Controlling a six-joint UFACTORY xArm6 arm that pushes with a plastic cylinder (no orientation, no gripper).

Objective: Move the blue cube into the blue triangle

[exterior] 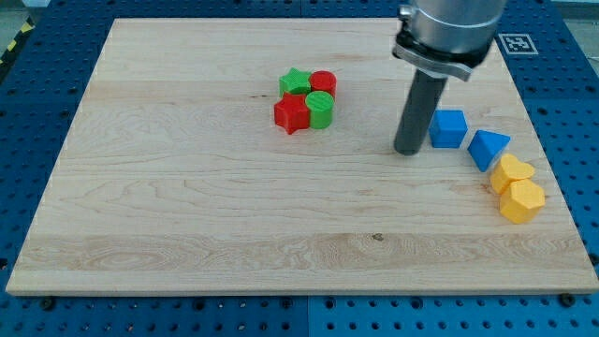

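The blue cube (448,128) lies at the view's right on the wooden board (187,215). The blue triangle (489,148) lies just to its lower right, a small gap between them. My tip (408,150) rests on the board right beside the cube's left side, close to touching it. The dark rod rises from the tip to the arm's grey end at the view's top.
Two yellow blocks (514,171) (522,200) sit below right of the blue triangle, near the board's right edge. A cluster of green star (296,81), red cylinder (324,81), red star (292,114) and green cylinder (320,109) sits at upper centre.
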